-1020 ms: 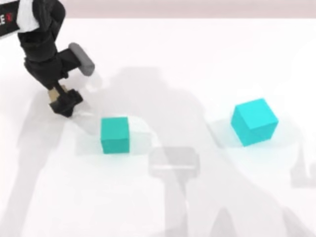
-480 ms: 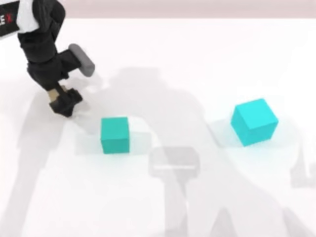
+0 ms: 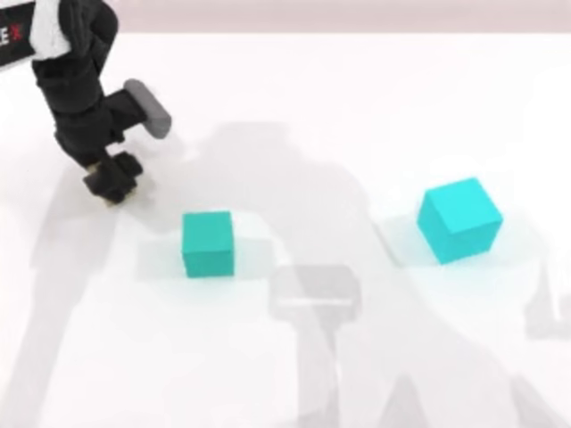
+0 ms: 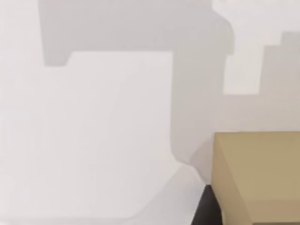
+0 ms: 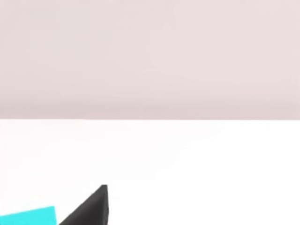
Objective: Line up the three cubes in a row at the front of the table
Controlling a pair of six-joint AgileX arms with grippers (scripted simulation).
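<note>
The small tan-brown cube (image 4: 258, 178) fills a corner of the left wrist view, pressed against a dark finger (image 4: 208, 212). My left gripper (image 3: 111, 181) hangs at the table's left, pointing down, shut on that cube, which it almost hides in the top view. The mid-sized teal cube (image 3: 208, 243) rests on the white table (image 3: 357, 107) just right of and in front of that gripper. The larger cyan cube (image 3: 459, 219) sits far to the right. My right gripper (image 5: 93, 208) is outside the top view; beside it a strip of cyan cube (image 5: 28, 216) shows.
A pale pinkish strip (image 3: 339, 13) runs along the table's far edge. Grey shadows of both arms lie across the middle and front of the table (image 3: 317, 299).
My left gripper has shifted slightly to the left and back and turned a little, so the tan cube is now mostly covered in the top view. Both blue-green cubes stayed put.
</note>
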